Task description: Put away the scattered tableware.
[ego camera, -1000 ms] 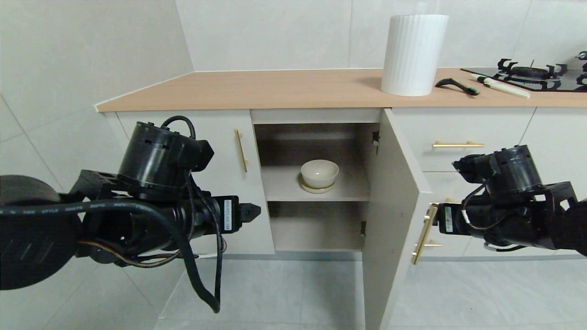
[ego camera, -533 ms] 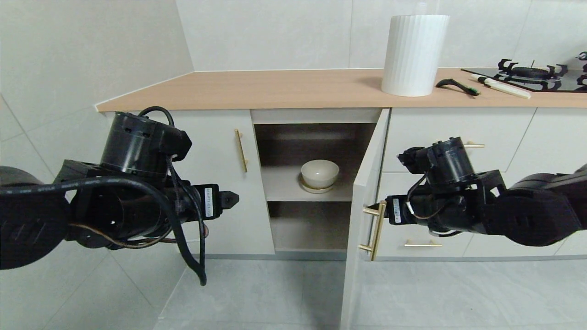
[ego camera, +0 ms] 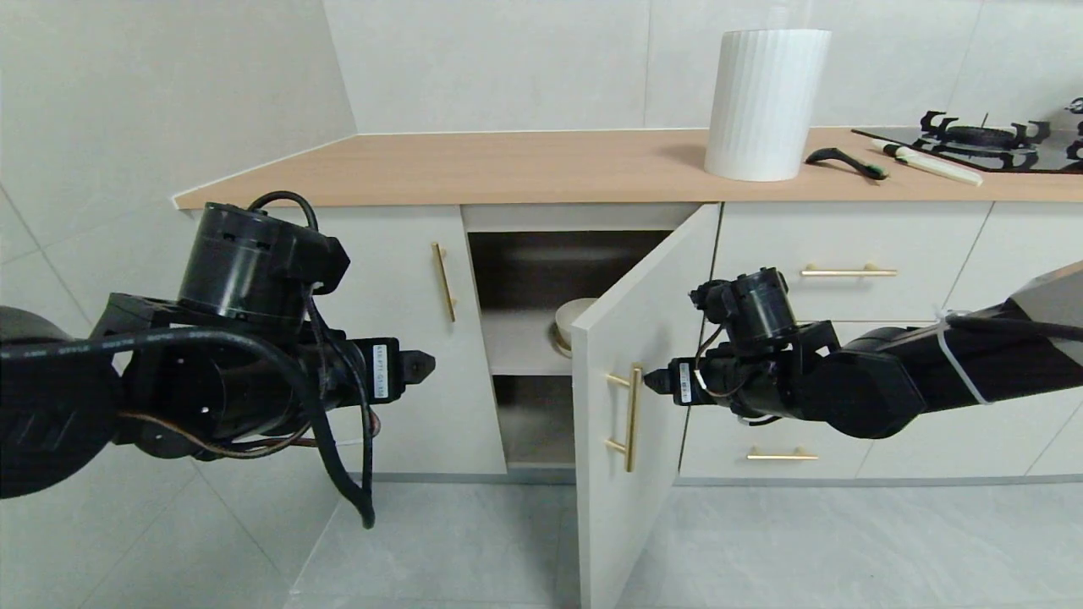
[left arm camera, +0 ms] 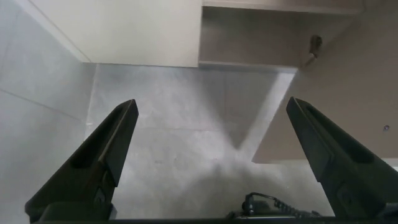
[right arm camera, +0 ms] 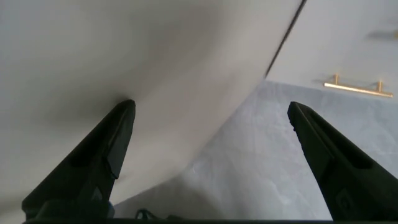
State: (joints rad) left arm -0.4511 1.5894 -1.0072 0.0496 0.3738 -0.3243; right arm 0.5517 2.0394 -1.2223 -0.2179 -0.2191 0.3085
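right gripper [ego camera: 653, 382], fingers spread and empty, sits at the half-shut cabinet door [ego camera: 630, 326], just beside its upright handle [ego camera: 631, 417]; left gripper [ego camera: 423, 368], likewise spread, stands well apart.

We can make out no legible writing here: the left arm's white sticker [ego camera: 380, 383] and the right arm's white sticker [ego camera: 684, 394] each carry dark print too small for us to read.
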